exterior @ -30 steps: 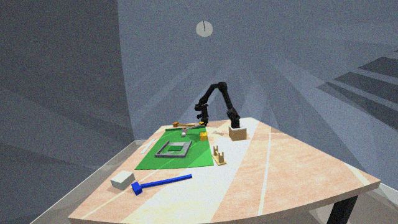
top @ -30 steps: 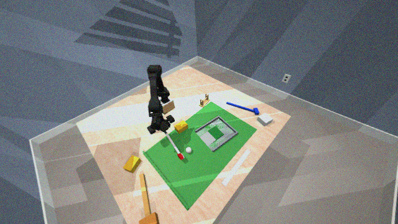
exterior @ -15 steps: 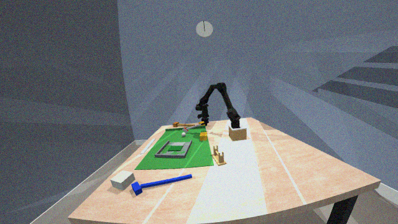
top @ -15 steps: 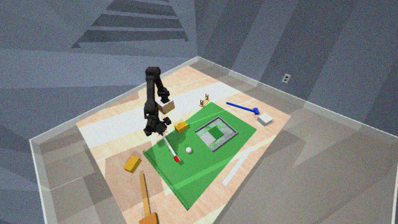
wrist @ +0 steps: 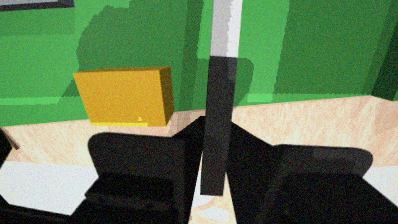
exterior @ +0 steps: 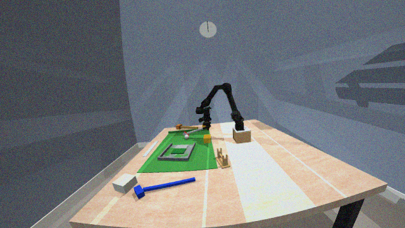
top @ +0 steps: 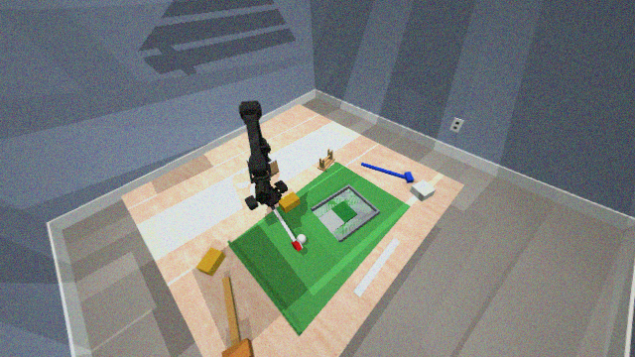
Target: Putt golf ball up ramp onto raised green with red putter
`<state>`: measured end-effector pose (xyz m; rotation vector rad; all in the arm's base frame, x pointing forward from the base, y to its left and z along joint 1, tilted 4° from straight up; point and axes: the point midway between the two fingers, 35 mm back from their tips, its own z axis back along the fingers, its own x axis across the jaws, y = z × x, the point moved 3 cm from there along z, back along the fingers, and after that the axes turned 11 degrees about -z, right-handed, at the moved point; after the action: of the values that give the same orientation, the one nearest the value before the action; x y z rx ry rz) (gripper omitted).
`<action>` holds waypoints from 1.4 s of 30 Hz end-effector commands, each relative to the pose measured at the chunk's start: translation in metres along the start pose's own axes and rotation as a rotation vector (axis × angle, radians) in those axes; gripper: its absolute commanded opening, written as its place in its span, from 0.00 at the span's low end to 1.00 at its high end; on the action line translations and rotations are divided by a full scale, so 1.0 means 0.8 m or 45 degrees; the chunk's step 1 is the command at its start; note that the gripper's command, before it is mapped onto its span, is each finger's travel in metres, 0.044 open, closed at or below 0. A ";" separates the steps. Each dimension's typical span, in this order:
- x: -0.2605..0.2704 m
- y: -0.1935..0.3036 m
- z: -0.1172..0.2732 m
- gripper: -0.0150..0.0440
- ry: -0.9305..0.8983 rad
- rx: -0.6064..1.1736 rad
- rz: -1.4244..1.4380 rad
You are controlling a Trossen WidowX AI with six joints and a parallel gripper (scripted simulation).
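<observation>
The gripper (wrist: 215, 150) is clamped on the dark grip of the red putter (top: 287, 229), the shaft running down toward the frame's centre in the top view. Its red head sits touching the golf ball (top: 301, 239), mid-frame on the green mat (top: 278, 278). A yellow block (top: 289, 201) sits just beside the gripper. The raised green (top: 344, 211) lies right of centre, ball well apart from it.
</observation>
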<state>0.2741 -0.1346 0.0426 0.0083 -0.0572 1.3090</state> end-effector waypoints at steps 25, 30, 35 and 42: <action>0.077 0.026 0.065 0.25 -0.008 -0.002 0.011; 0.077 0.026 0.065 0.25 -0.008 -0.002 0.011; 0.077 0.026 0.065 0.25 -0.008 -0.002 0.011; 0.077 0.026 0.065 0.25 -0.008 -0.002 0.011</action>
<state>0.2675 -0.0715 0.0971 0.0141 -0.0616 1.3172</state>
